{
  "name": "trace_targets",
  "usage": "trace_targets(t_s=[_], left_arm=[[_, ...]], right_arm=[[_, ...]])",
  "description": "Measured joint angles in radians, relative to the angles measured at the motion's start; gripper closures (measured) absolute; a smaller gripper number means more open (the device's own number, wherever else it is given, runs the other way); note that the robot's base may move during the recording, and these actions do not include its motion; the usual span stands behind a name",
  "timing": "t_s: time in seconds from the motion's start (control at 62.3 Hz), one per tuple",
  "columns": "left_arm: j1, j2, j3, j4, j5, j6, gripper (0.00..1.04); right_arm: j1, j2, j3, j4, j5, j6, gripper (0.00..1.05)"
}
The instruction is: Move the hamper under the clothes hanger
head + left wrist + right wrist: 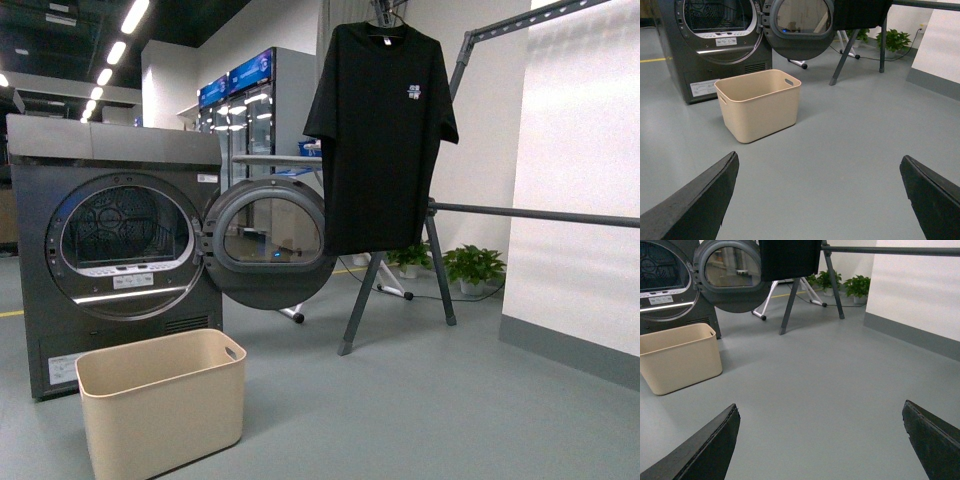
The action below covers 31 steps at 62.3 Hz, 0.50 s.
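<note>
The beige hamper [165,400] stands empty on the grey floor in front of the dryer, at the lower left of the front view; it also shows as the hamper [760,103] and the hamper [680,356] in the wrist views. The dark grey clothes hanger [440,235] stands further back to the right, a black T-shirt [380,135] hanging from its top bar. My left gripper [819,165] is open over bare floor, well short of the hamper. My right gripper [820,407] is open too, with the hamper off to its side. Neither gripper shows in the front view.
A dark grey dryer [110,250] with its round door [268,240] swung open stands behind the hamper. A white wall [580,180] with a grey skirting runs along the right. Potted plants [470,265] and a cable lie behind the rack legs.
</note>
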Motion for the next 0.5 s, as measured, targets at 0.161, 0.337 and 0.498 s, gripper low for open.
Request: trace_targets(t_s=[0.161, 0.337, 0.498], left_arm=[[0.0, 0.002, 0.0, 0.0, 0.002, 0.0, 0.07], [0.0, 0.003, 0.0, 0.0, 0.002, 0.0, 0.07], [0.0, 0.001, 0.0, 0.0, 0.001, 0.0, 0.07]], right_arm=[[0.0, 0.0, 0.0, -0.001, 0.003, 0.0, 0.08], [0.0, 0.0, 0.0, 0.0, 0.0, 0.0, 0.08], [0.0, 0.0, 0.0, 0.0, 0.001, 0.0, 0.08]])
